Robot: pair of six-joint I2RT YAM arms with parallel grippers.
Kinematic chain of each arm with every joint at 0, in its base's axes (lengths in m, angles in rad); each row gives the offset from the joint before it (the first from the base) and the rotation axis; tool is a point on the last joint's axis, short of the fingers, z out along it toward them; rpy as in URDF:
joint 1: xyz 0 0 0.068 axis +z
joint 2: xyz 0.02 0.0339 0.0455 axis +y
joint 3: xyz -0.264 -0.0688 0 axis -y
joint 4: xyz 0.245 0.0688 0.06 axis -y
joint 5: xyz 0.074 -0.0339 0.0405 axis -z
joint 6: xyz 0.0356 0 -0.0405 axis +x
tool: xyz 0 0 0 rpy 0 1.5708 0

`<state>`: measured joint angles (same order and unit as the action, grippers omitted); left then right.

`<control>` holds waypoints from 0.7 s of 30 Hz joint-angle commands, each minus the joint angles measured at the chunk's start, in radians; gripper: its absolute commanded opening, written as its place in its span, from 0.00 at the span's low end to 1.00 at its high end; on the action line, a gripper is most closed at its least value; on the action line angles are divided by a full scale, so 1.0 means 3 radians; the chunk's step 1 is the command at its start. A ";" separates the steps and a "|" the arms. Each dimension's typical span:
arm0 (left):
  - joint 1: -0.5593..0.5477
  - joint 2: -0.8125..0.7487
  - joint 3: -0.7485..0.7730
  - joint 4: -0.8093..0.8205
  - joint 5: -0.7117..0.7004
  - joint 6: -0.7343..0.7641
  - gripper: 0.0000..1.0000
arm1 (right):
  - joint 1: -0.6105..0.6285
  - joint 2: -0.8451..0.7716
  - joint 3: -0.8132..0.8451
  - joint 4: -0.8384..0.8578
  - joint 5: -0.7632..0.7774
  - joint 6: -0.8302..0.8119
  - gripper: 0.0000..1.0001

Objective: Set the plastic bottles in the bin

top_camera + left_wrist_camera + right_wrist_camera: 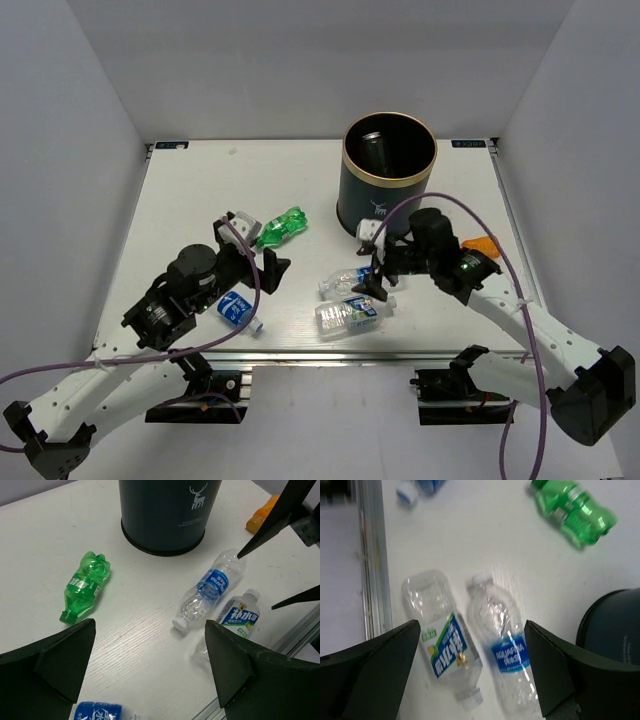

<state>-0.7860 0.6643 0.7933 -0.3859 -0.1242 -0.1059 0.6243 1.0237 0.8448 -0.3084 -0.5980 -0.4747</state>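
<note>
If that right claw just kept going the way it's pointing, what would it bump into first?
Probably the slim clear bottle lying between the fingers of the open right gripper, with a wider clear bottle right beside it. Depth is hard to judge.

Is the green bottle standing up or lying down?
Lying down: the green bottle rests on its side, left of the bin.

bin (388, 190): one. green bottle (284, 226): one. orange bottle (482, 244): one. clear bottles with blue labels (236, 309) (347, 280) (349, 314): three, all lying on their sides. total outside the bin: five bottles, counted in the top view.
</note>
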 commanded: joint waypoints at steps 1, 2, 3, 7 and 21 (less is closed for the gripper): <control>0.0032 -0.0194 0.0000 -0.0120 -0.0062 0.0082 1.00 | 0.0209 0.0054 0.0083 -0.0741 0.0646 -0.0794 0.90; 0.0078 -0.0230 -0.0031 -0.0120 -0.0062 0.0082 1.00 | 0.0286 0.0070 0.0068 -0.0746 0.0724 -0.0901 0.86; 0.0079 -0.0306 -0.0031 -0.0120 -0.0062 0.0082 1.00 | 0.0327 0.0095 -0.0003 -0.0807 0.0776 -0.1095 0.85; 0.0079 -0.0465 -0.0128 -0.0151 -0.0021 0.0082 1.00 | 0.0475 0.0070 -0.0075 -0.0889 0.0955 -0.1281 0.83; 0.0079 -0.0542 -0.0159 -0.0289 -0.0220 0.0051 1.00 | 0.0905 0.0929 -0.0136 -0.0792 0.1205 -0.1562 0.88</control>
<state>-0.7673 0.5053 0.7567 -0.4572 -0.1692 -0.0879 0.8772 1.2842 0.8139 -0.5674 -0.2687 -0.9112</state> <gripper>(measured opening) 0.997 0.878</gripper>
